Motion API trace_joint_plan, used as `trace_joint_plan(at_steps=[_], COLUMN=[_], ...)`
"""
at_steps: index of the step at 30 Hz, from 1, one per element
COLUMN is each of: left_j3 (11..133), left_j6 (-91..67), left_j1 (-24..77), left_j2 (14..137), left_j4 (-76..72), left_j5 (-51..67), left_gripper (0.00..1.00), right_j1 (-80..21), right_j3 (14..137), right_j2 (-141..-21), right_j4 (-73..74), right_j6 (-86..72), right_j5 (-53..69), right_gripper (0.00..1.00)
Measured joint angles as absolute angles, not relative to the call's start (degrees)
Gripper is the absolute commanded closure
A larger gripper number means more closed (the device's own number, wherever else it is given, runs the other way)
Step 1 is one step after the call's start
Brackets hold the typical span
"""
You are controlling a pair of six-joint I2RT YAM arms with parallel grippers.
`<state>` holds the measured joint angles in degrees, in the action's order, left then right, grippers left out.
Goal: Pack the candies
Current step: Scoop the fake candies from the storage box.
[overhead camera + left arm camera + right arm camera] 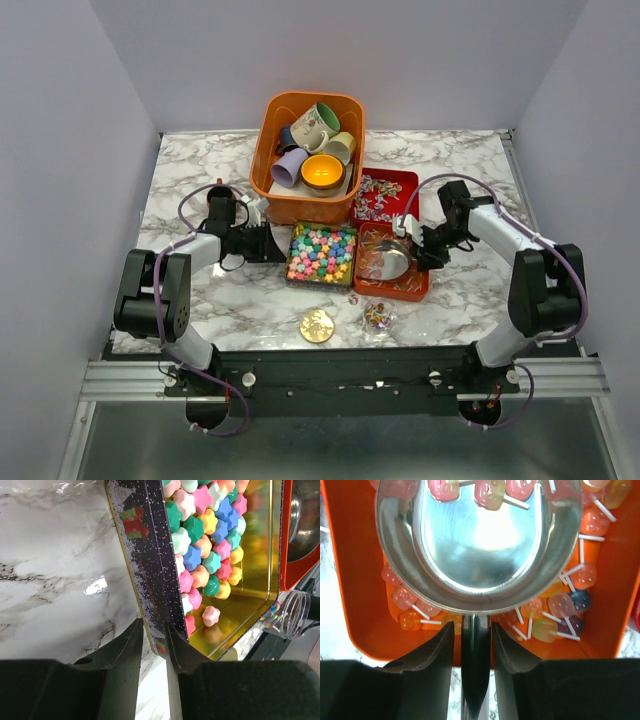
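Top view: a glossy marble-print tabletop (250,310) sits between plain pale walls (400,60), with the candies (321,254) at its centre. Left wrist: your left gripper (152,625) has its fingers parted just outside a dark speckled tin (145,540) wall, star-shaped candies inside. Right wrist: your right gripper (472,626), fingers parted, loosely flanks a shiny metal scoop (480,545) handle above an orange tray (355,595).

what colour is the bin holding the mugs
The bin is orange, clearest in the top external view.

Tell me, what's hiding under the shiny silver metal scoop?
Colourful square lollipops on white sticks poke out around the silver metal scoop in the orange plastic tray. Anything beneath its bowl is covered.
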<state>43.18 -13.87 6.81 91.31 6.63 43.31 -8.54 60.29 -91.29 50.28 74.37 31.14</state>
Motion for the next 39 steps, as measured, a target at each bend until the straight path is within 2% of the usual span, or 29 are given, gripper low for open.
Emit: trace_joint_plan(at_steps=[2,5,6,9,12,26,39], left_j3=[43.64,43.7,43.72,43.83,43.99,45.21,50.26], left_j6=[-13.28,-12.84,-12.75,-12.45,-12.19,-9.08,-1.21], left_j1=[6.81,6.81,6.81,6.81,6.81,6.81,5.02], left_j2=[91.31,91.33,91.35,91.48,91.53,91.55,92.18], left_j4=[7.25,7.79,7.9,8.12,8.49,11.7,21.61], left_j5=[43.57,43.64,43.64,43.75,43.79,44.16,45.08], left_gripper=[0.66,0.66,0.66,0.66,0.66,0.65,0.62], right_j1=[-8.69,-8.69,-8.67,-8.67,-8.67,-6.87,-1.06], right_j3=[60.86,62.63,63.18,64.36,64.34,60.8,59.86], right_j2=[-93.17,-95.22,-95.68,-96.49,-96.47,-92.62,-92.14], right_j4=[50.87,51.79,51.9,52.34,52.38,51.53,51.48], right_j6=[74.43,74.41,74.39,74.59,74.61,73.97,74.91], right_j5=[31.31,31.22,31.18,31.05,30.96,36.99,43.99], right_gripper=[0.58,0.65,0.74,0.93,0.99,0.99,0.99])
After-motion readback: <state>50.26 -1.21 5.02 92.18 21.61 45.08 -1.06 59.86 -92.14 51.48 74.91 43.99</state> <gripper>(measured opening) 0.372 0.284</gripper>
